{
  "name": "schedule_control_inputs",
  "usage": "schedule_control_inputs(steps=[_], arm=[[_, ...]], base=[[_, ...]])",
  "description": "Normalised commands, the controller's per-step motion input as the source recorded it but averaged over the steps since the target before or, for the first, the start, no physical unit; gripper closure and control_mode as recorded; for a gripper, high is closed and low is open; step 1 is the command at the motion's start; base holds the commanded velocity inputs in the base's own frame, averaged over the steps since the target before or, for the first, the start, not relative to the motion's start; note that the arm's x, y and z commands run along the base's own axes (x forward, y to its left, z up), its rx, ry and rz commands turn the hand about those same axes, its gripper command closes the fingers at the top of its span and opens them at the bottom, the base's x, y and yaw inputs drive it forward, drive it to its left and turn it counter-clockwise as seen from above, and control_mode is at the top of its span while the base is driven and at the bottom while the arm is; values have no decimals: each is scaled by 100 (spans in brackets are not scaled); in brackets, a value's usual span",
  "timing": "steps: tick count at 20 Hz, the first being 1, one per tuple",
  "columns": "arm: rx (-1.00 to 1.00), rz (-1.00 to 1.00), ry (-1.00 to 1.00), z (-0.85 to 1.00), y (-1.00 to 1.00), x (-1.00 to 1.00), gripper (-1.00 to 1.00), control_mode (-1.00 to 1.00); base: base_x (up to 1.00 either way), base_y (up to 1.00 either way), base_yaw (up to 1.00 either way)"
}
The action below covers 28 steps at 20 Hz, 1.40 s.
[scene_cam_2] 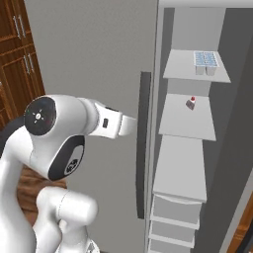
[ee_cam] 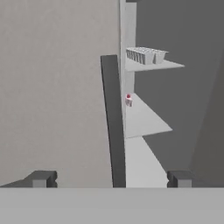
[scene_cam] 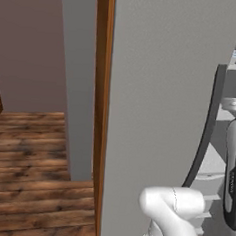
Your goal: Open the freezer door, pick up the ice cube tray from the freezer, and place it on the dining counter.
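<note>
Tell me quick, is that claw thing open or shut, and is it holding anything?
Gripper: open, holding nothing; its fingertips stand wide apart, either side of the freezer door's dark handle, not touching it.

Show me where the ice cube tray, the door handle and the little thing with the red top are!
ice cube tray (scene_cam_2: 206, 60): right base view, top of its cells.
door handle (ee_cam: 112, 118): hand view, middle of the dark bar.
small red-topped item (scene_cam_2: 190, 103): right base view, its body.
</note>
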Motion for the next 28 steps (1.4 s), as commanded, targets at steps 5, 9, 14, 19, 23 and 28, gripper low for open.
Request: schedule_control_inputs(steps=[5,9,14,19,23,28], arm=[[0,0,0,0,0,0,-100,100],[0,0,0,0,0,0,-100,100],[0,0,0,0,0,0,-100,100],[0,0,0,0,0,0,-100,100],[0,0,0,0,0,0,-100,100],[0,0,0,0,0,0,-100,100]], base=[[-2,-59,6],[0,-79,10],[0,-67,7],[22,-22,4],[40,0,3],[50,0,3]])
